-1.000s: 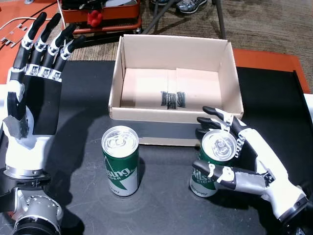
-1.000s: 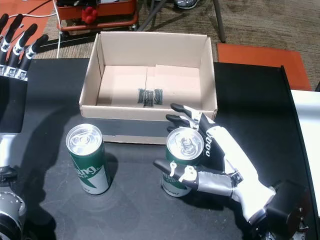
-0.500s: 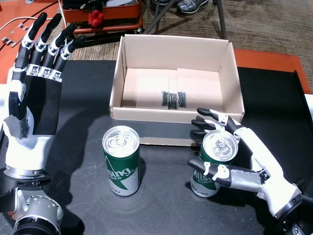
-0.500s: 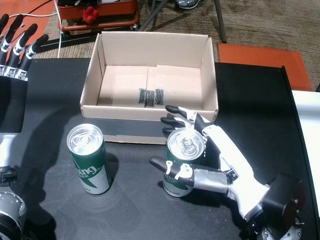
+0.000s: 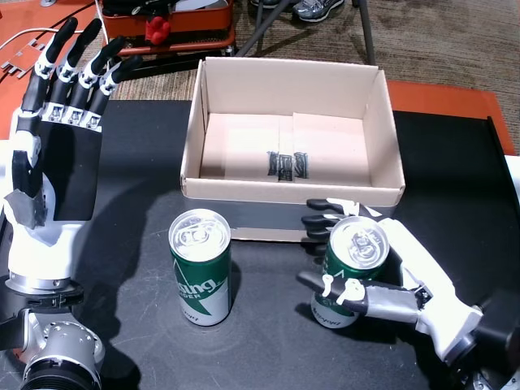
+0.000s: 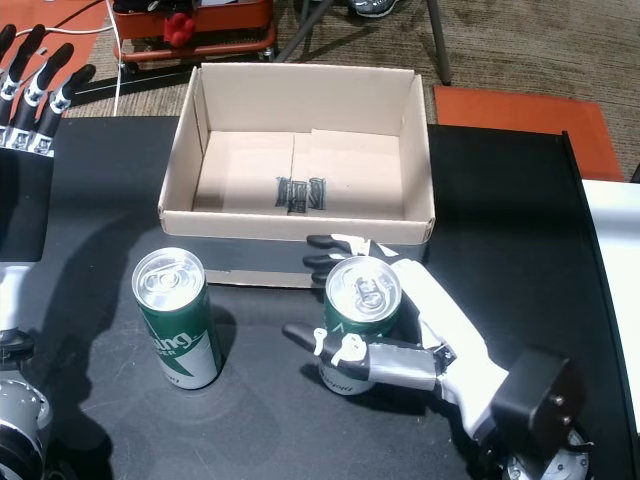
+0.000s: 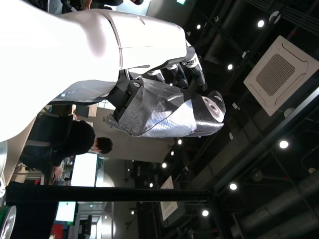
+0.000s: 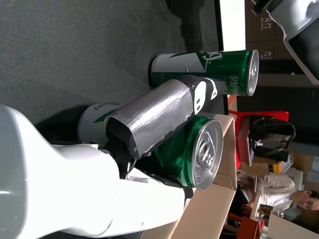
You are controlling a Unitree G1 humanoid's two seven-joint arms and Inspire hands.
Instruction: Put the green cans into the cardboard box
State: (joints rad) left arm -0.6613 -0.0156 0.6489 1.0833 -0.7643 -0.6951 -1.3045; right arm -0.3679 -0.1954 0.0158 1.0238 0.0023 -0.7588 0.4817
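Black tabletop (image 5: 138,162) carries an open cardboard box (image 5: 292,89) at the far middle, with nothing in it. Near the box's front wall stand two green cans. The right hand (image 5: 390,280) wraps thumb and fingers around the right can (image 5: 351,268), which stands on the table. The left can (image 5: 200,266) stands alone. The left hand (image 5: 53,138) hovers at far left, fingers spread, holding nothing.

You've got a black tabletop (image 5: 146,154) over brownish carpet (image 5: 439,41), with orange mats (image 5: 455,101) on the far side and another at far left. There's a red tray thing (image 5: 175,28) at the far edge, beside metal legs (image 5: 366,32). The left wrist view shows a dark ceiling, spot lights (image 7: 258,23) and a square vent (image 7: 279,74).
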